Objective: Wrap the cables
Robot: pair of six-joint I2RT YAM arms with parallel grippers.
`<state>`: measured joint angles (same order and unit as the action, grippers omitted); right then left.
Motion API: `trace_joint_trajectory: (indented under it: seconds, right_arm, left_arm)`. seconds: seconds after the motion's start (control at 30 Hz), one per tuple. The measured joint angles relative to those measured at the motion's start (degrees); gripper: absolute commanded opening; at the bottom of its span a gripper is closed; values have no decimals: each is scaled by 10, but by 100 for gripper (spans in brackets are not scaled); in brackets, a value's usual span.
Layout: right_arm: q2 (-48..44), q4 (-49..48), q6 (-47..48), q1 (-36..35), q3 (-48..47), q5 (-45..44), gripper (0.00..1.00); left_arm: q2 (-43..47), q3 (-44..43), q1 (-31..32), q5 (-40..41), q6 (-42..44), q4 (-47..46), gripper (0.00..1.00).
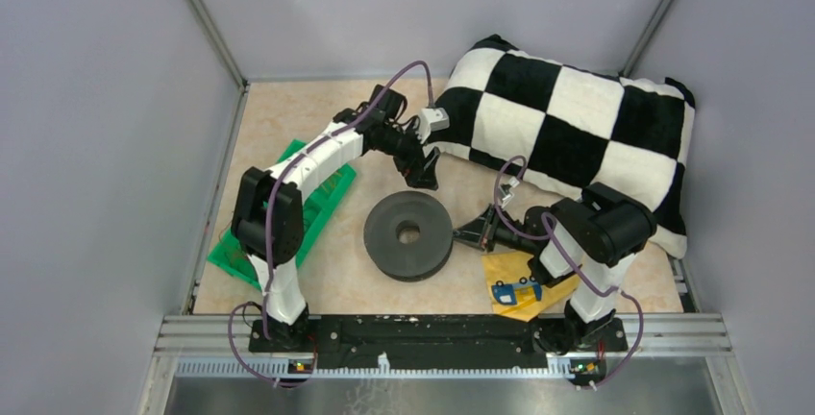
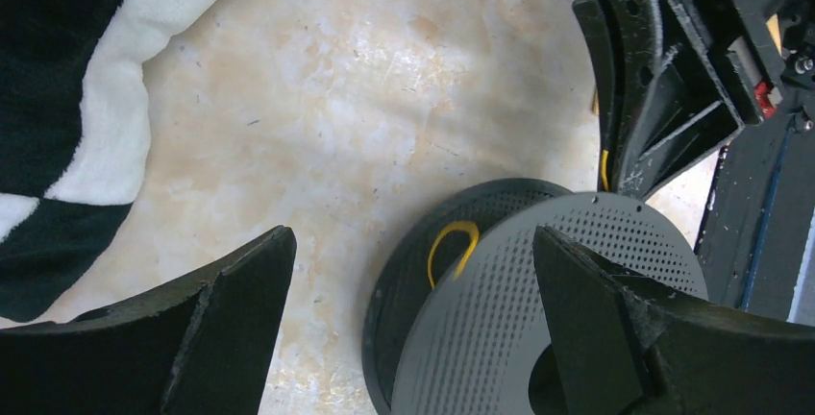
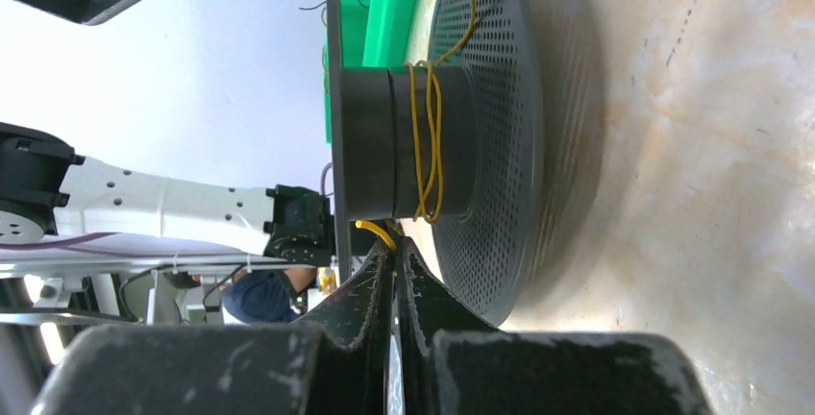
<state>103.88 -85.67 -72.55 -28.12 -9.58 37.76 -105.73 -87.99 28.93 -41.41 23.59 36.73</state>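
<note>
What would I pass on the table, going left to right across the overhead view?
Green board → black spool → yellow paper. The checkered pillow at the back spreads too wide to have one place in the order.

Thin yellow wire (image 3: pixel 428 141), looped around spool core (image 3: pixel 370 141).

The left gripper (image 2: pixel 413 242) hangs over the beige table (image 2: pixel 317 98), its jaws wide apart. Between them shows a black spool (image 2: pixel 538 290) with a perforated flange. A loop of yellow wire (image 2: pixel 456 226) lies between its flanges. The right gripper (image 2: pixel 629 180), pinched together on a yellow strand, sits just beside the spool's rim. A checkered pillow (image 2: pixel 86 98) lies well apart.
</note>
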Motion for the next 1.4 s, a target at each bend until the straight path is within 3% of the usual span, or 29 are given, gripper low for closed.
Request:
trace_joint_trajectory:
  seconds: [0.43, 0.73, 0.9, 1.2, 1.4]
  right_arm:
    - [21, -1, -1, 0, -24, -2, 0]
    - [48, -2, -6, 0, -48, -1, 0]
    - [48, -2, 0, 0, -49, 2, 0]
    - [52, -1, 15, 0, -74, 9, 0]
    - [53, 8, 27, 0, -75, 9, 0]
  left_arm:
    - [19, 16, 0, 71, -77, -47, 98]
    - [113, 55, 0, 179, -225, -68, 98]
    - [186, 133, 0, 276, -325, -49, 98]
    - [422, 323, 38, 450, -530, -21, 96]
    - [435, 377, 57, 501, -579, -25, 97]
